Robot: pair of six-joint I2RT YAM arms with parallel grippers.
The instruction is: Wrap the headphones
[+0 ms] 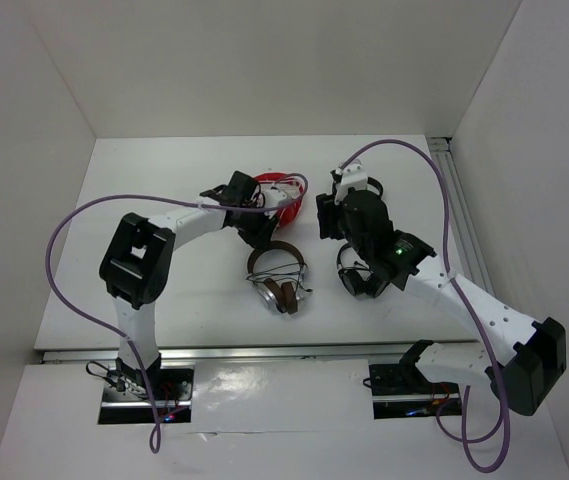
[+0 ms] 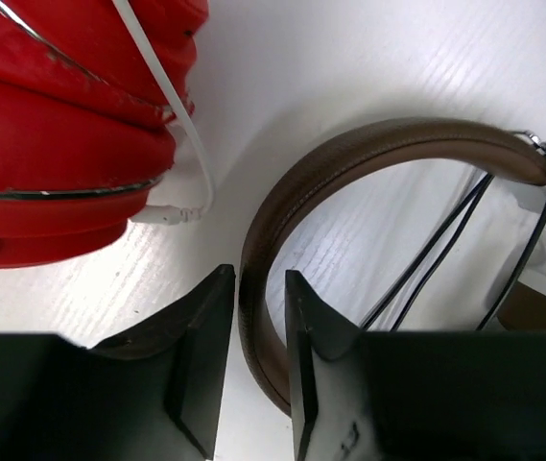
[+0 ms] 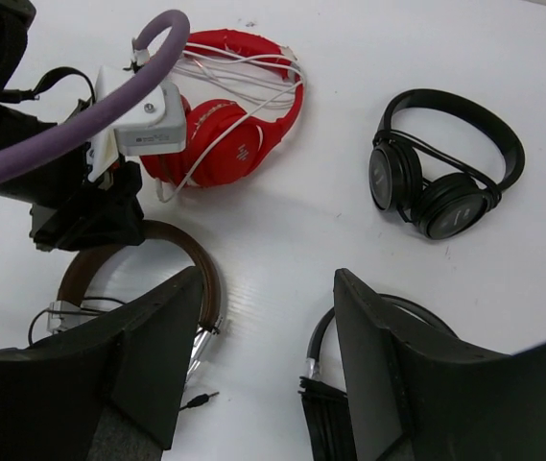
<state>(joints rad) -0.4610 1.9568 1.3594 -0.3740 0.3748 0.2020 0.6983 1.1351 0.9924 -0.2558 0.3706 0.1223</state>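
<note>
The headphones (image 1: pixel 277 275) lie flat in the middle of the table, with a brown headband (image 2: pixel 368 144), silver cups and a thin dark cable (image 2: pixel 436 250). My left gripper (image 2: pixel 258 288) straddles the headband at its far end; the jaws stand a little apart with the band between them, a gap showing on the left side. In the top view the left gripper (image 1: pixel 257 240) sits over the band's arch. My right gripper (image 3: pixel 268 288) hangs open above the table with nothing between its fingers, to the right of the headband (image 3: pixel 172 240). The cable's plug (image 3: pixel 201 399) lies loose.
Red headphones (image 3: pixel 234 134) with a white cord lie just behind the left gripper. One black pair (image 3: pixel 445 173) lies far right and another black pair (image 3: pixel 325 384) lies under the right gripper. White walls enclose the table (image 1: pixel 164 200).
</note>
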